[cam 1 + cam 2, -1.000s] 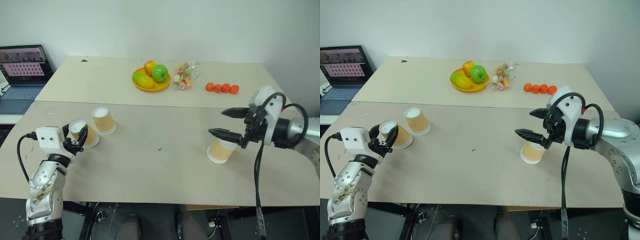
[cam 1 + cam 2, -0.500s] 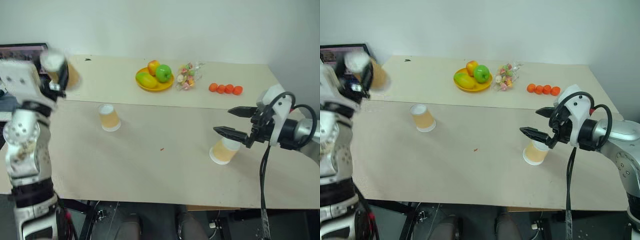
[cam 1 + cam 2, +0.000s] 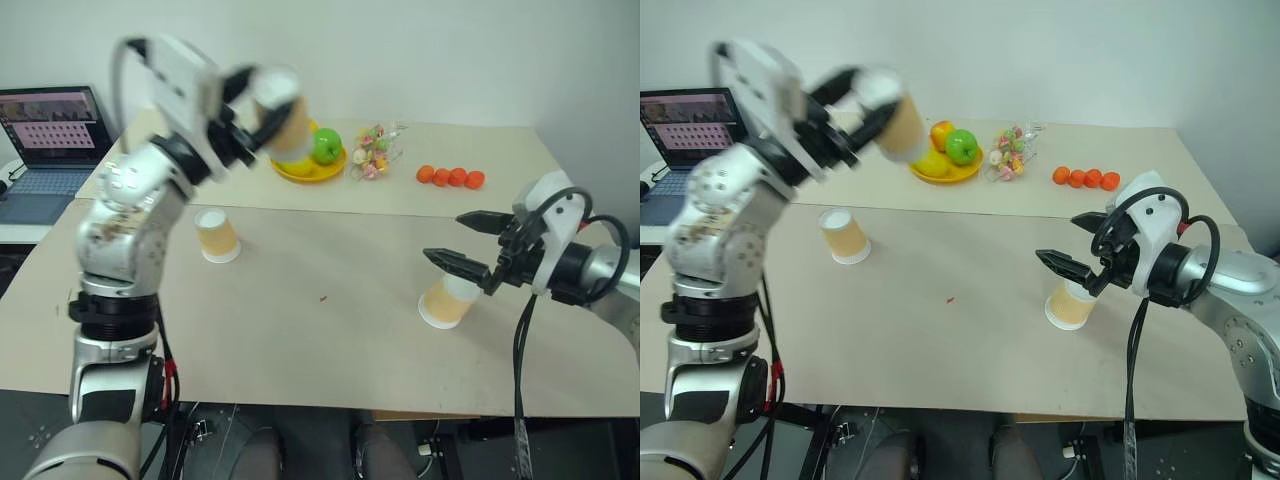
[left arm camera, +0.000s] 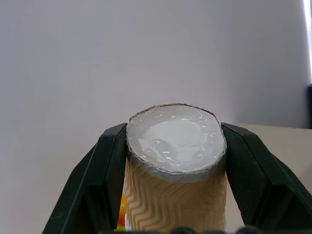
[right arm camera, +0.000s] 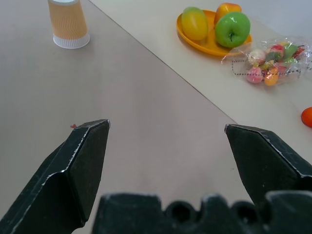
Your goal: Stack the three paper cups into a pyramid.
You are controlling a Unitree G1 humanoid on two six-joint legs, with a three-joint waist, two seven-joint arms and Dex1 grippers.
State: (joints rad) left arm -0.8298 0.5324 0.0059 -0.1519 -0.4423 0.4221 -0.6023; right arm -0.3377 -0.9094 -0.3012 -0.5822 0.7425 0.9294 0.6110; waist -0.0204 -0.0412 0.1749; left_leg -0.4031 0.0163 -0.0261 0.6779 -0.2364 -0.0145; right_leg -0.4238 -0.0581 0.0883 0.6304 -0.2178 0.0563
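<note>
Left claw (image 3: 262,108) grips cup (image 3: 285,123) above fruit plate (image 3: 300,172); right claw (image 3: 462,245) gapes empty.

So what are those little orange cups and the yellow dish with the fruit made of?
The cups look like matte paper: the sides carry an embossed zigzag ripple, and the white base is slightly crinkled. The yellow dish looks like smooth plastic with a faint sheen, though glazed ceramic is possible.

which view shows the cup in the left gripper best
The left wrist view: the paper cup sits sharp and close between both black fingers, white base toward the camera. The eye views show it blurred, lifted in front of the fruit plate.
</note>
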